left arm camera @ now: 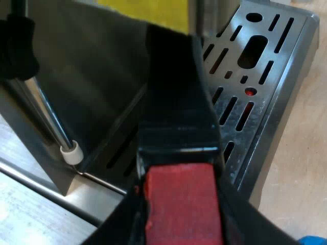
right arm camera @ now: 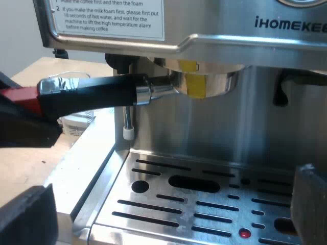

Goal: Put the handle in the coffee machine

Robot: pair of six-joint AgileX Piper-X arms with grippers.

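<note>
Two black fingers of my left gripper (left arm camera: 181,222) are closed on the red end (left arm camera: 179,199) of the long black handle (right arm camera: 92,94), one finger on each side. The handle belongs to the round metal holder (right arm camera: 214,84), marked with a strip of yellow tape (right arm camera: 194,84). The holder sits up under the brew head at the front of the brushed-steel espresso machine (right arm camera: 214,132). Its handle sticks out level, sideways past the thin steam wand with a white tip (right arm camera: 129,132).

My right gripper (right arm camera: 168,209) hangs over the slotted steel drip tray (right arm camera: 153,176), fingers spread wide with nothing between them. A small red dot (right arm camera: 245,234) shows in one tray hole.

The machine stands on a light wooden tabletop (right arm camera: 25,168). A clear measuring glass (right arm camera: 76,122) stands on that wood behind the handle, near the machine. A pale grey wall (right arm camera: 20,30) lies beyond. Something blue (left arm camera: 311,240) lies on the wood near the tray; I cannot tell what it is.
</note>
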